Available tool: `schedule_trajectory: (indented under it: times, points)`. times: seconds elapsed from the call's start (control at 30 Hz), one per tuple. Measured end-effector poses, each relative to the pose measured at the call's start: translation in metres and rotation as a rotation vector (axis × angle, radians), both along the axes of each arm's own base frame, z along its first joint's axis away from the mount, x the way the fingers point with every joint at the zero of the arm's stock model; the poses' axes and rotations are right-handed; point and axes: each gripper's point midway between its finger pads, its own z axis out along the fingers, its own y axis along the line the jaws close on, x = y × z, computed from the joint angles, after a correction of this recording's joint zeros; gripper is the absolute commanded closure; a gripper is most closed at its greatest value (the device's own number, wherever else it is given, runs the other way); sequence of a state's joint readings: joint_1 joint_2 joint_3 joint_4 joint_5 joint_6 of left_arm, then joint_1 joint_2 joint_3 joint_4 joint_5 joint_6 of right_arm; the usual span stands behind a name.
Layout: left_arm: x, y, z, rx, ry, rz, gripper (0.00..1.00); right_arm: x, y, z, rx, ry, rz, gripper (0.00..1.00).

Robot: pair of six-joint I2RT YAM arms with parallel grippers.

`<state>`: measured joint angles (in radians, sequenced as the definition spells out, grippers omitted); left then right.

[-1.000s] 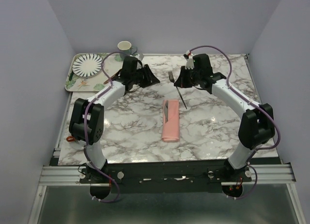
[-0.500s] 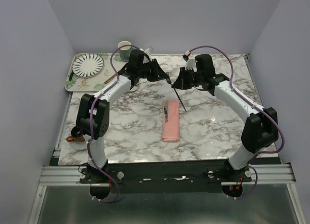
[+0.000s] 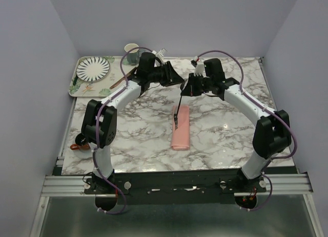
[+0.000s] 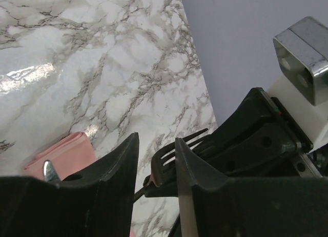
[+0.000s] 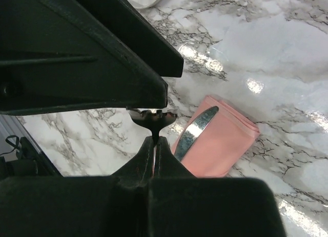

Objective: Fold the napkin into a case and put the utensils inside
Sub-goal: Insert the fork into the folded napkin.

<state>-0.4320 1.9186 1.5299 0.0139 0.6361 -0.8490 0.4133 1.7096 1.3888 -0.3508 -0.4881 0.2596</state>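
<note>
The salmon-pink case (image 3: 180,129) lies folded mid-table, with the silver knife (image 3: 176,117) tucked in its far end. My right gripper (image 3: 188,87) is shut on the fork (image 3: 180,101) just below its head. It holds the fork off the table, with the handle slanting down toward the case's far end. In the right wrist view the fingertips (image 5: 148,144) pinch the fork neck (image 5: 152,118), with the case (image 5: 225,139) and knife (image 5: 197,128) beyond. My left gripper (image 4: 156,144) is open, and the fork head (image 4: 165,157) sits between its jaws. It is just left of the right gripper in the top view (image 3: 177,80).
A tray (image 3: 74,85) at the far left corner holds a striped plate (image 3: 93,68) and a brown-handled utensil (image 3: 120,81). A cup (image 3: 131,50) stands on the tray's far right corner. The walls enclose the table at the back and sides.
My left arm has swung right from beside the tray to the fork head. My right gripper still holds the fork, which has turned, so its handle now hangs over the case's far end.
</note>
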Motion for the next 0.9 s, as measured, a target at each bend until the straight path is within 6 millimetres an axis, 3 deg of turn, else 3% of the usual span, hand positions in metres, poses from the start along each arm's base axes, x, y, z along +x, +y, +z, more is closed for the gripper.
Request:
schedule_trajectory:
  times: [0.13, 0.37, 0.67, 0.9]
  points:
    - [0.009, 0.016, -0.01, 0.031, 0.008, 0.054, 0.38, 0.006, -0.006, -0.003, -0.034, -0.003, -0.041, 0.99]
    - [0.019, 0.068, -0.051, 0.192, 0.059, 0.204, 0.37, 0.032, -0.008, -0.011, -0.108, 0.011, -0.115, 0.99]
    - [-0.007, 0.08, -0.092, 0.285, 0.136, 0.204, 0.37, 0.036, -0.013, -0.025, -0.198, 0.124, -0.139, 0.99]
    - [-0.008, 0.082, -0.093, 0.292, 0.131, 0.203, 0.37, 0.048, -0.01, -0.032, -0.228, 0.152, -0.148, 0.99]
